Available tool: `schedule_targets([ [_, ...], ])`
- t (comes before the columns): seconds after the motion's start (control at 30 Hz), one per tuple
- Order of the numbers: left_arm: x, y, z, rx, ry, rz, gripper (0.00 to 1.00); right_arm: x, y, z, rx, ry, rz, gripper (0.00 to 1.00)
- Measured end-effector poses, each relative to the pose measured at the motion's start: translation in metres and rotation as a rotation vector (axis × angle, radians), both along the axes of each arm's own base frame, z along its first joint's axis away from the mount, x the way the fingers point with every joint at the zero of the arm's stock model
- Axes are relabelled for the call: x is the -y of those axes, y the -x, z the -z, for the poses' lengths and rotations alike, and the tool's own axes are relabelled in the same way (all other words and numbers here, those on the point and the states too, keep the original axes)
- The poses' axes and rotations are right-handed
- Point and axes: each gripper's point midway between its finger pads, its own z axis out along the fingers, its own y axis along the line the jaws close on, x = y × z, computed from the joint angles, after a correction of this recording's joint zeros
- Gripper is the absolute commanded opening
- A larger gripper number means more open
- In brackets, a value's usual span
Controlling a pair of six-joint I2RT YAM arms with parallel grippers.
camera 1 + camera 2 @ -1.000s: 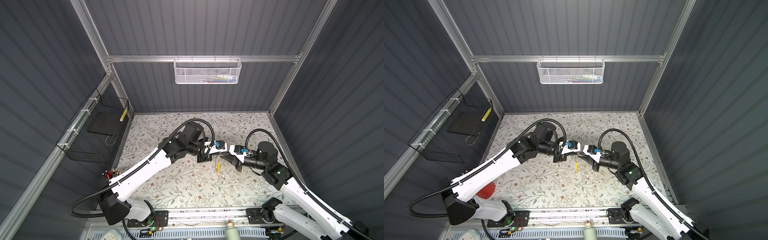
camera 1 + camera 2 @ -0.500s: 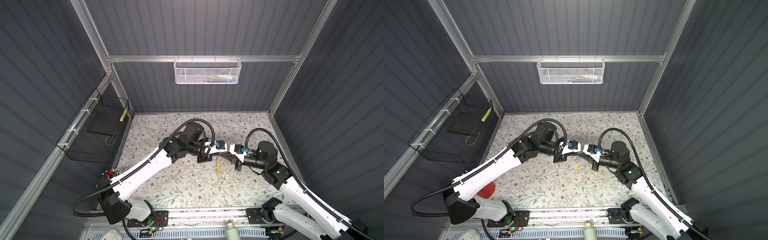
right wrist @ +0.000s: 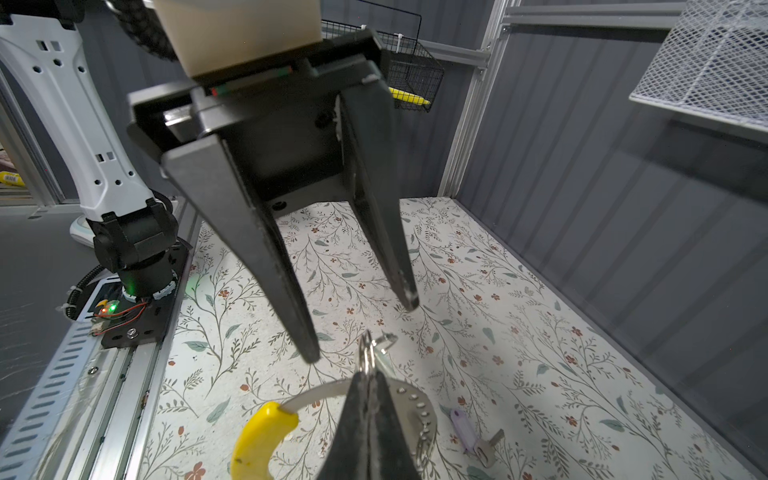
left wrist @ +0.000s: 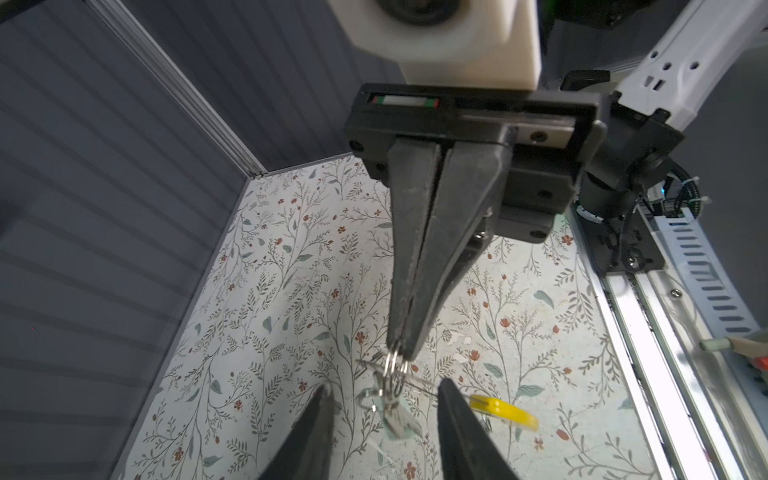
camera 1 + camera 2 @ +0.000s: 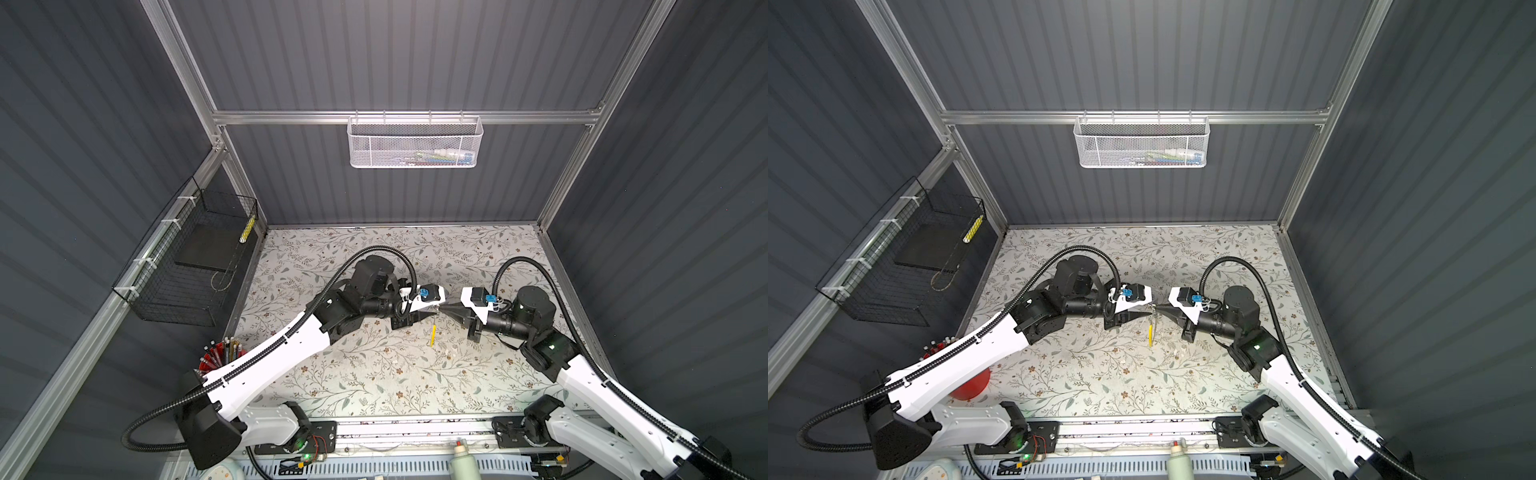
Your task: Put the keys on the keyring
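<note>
Pinching the keyring [image 3: 262, 432] at its small metal ring, the right claw [image 3: 368, 382] is clamped tight. Left claw [image 3: 360, 331] faces it, jaws parted.

Both top views: high overhead, tilted down toward far wall [image 5: 395, 187], whole table [image 5: 374, 374] framed, near-identical. Left wrist: close, faces right, sees right gripper [image 4: 401, 351]. Right wrist: close, faces left, sees left gripper [image 3: 359, 328]. Both share keyring [image 4: 503, 409].
</note>
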Motion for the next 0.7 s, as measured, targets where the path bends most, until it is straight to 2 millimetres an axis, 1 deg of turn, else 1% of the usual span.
schedule_targets([
  [0.13,-0.004,-0.004,0.000,-0.003,0.035,-0.034,0.39,-0.001,-0.001,-0.010,0.026,-0.031,0.002,0.00],
  [0.23,-0.004,-0.007,0.006,-0.026,0.051,-0.055,0.39,-0.001,-0.001,-0.016,0.039,-0.049,0.002,0.00],
  [0.3,-0.004,-0.007,0.012,-0.047,0.054,-0.068,0.38,-0.001,-0.002,-0.019,0.044,-0.060,0.002,0.00],
  [0.4,-0.003,-0.009,0.013,-0.061,0.069,-0.080,0.34,-0.001,-0.002,-0.023,0.049,-0.073,0.003,0.00],
  [0.57,-0.001,-0.010,0.009,-0.072,0.094,-0.086,0.17,-0.002,-0.003,-0.030,0.050,-0.105,0.004,0.00],
  [0.63,0.000,-0.011,0.010,-0.076,0.093,-0.083,0.11,-0.002,-0.005,-0.033,0.047,-0.118,0.007,0.00],
  [0.7,0.002,-0.012,0.013,-0.081,0.087,-0.082,0.07,-0.002,-0.006,-0.034,0.041,-0.136,0.012,0.00],
])
